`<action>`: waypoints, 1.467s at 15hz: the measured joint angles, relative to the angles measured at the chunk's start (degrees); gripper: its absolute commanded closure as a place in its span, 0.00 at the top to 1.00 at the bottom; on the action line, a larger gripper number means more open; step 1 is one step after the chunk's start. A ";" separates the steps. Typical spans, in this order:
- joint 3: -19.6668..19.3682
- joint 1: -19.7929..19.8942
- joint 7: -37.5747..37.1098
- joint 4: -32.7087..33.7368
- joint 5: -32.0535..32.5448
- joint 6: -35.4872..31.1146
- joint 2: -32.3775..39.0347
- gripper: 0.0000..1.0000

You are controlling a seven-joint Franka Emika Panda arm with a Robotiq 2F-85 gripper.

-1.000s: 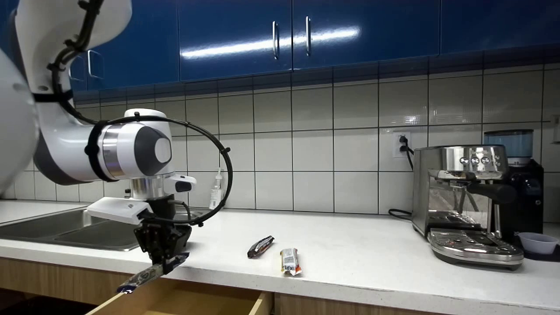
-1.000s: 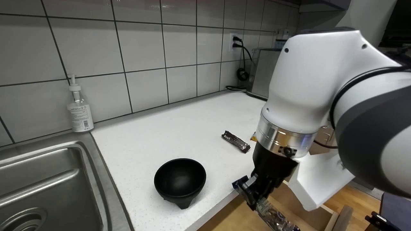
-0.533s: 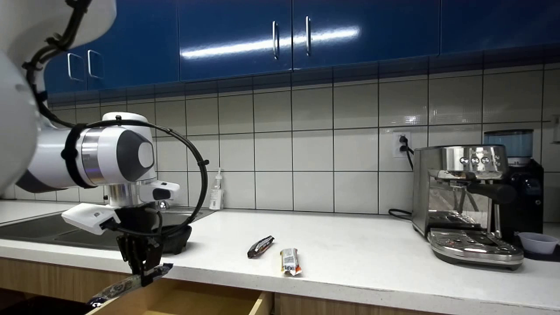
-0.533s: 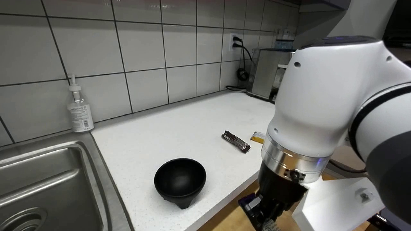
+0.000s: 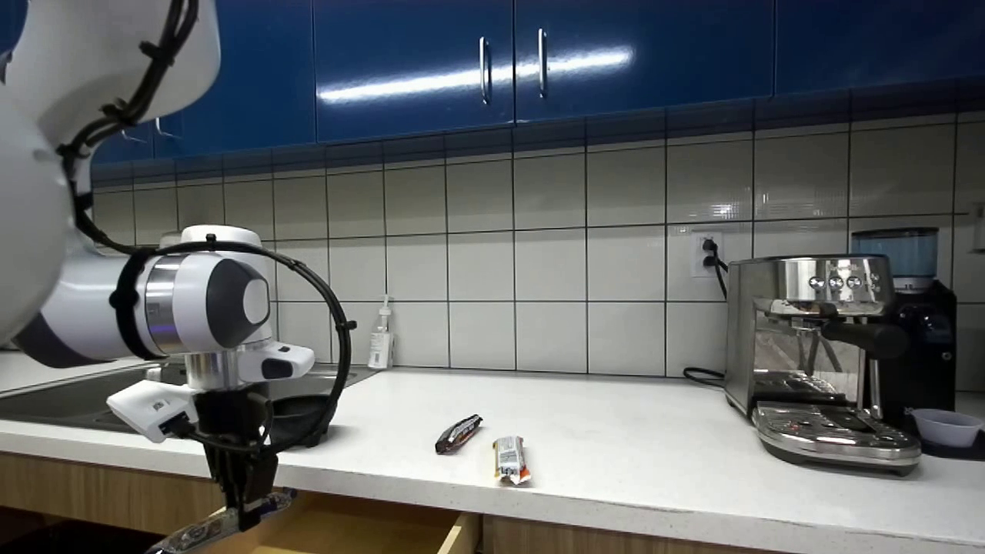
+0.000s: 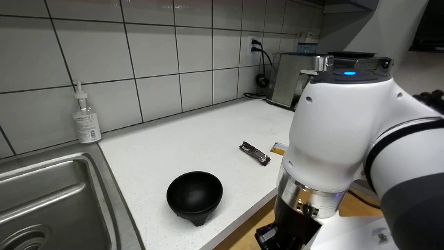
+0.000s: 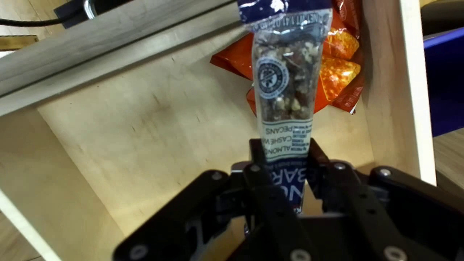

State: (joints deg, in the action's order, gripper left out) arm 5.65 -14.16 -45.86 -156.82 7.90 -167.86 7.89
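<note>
Between fingers (image 7: 258,156), nut bar (image 7: 286,105), clear-wrapped, navy-ended

Boxy silver metal espresso machine (image 5: 816,354); beside it, black coffee grinder (image 5: 927,338), pale round bowl (image 5: 948,432); above, glossy blue cabinets (image 5: 642,81).

My white housing (image 6: 329,139) carries grey joint caps (image 5: 223,308), strapped black cabling (image 5: 345,346), a silver collar (image 6: 312,194) and black, screw-studded fingers (image 7: 257,152).

White glare streaks the glossy blue cabinets (image 5: 585,88).
</note>
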 measured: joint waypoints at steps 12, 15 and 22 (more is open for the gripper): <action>-0.11 -0.02 -0.90 2.96 -0.05 -3.05 5.20 1.00; -0.12 -0.02 -1.03 2.84 -0.05 -3.54 4.41 1.00; -1.99 -0.10 -1.85 0.27 0.73 -3.59 -2.75 1.00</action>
State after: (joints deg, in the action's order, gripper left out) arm 3.66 -14.26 -47.71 -156.56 8.63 -171.45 5.14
